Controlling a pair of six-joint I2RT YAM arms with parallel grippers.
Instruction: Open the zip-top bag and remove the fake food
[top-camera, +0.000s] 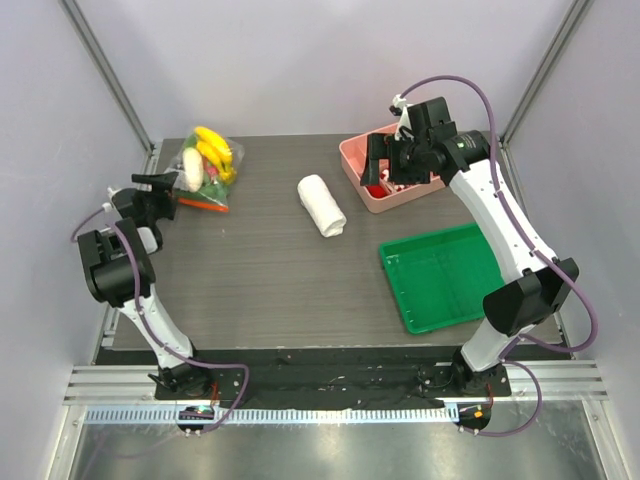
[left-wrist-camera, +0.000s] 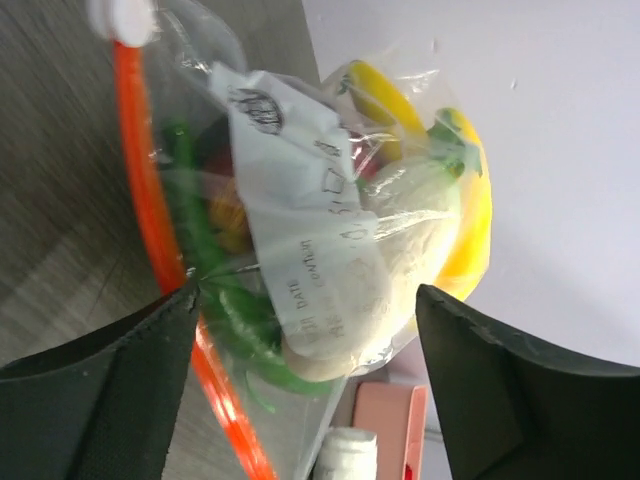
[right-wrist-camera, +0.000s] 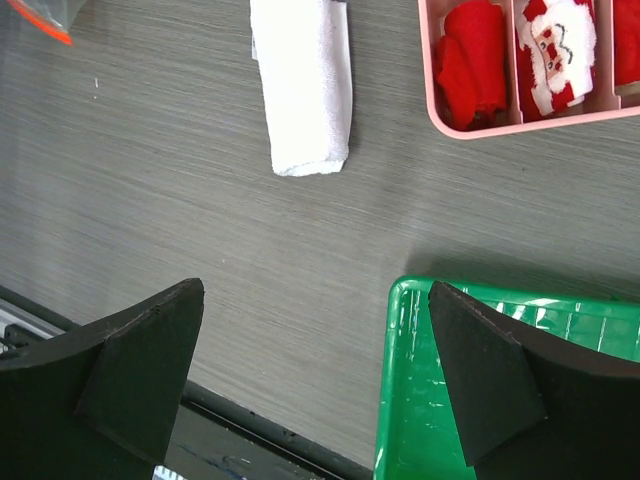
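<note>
Left fingers (left-wrist-camera: 100, 400) spread apart, right fingers (right-wrist-camera: 130, 370) spread wide

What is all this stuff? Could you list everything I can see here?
table: one, dark grey, under everything
bag: one, clear with orange-red zip strip, far left
toy food: several, yellow, green, whitish, inside the bag
towel: one, white, rolled, table's middle
pink tray: one, divided, far right
small pieces: at least two, red and red-and-white, in the pink tray
green tray: one, near right
left gripper: one, black, open, either side of the bag
right gripper: one, black, open, above the pink tray
</note>
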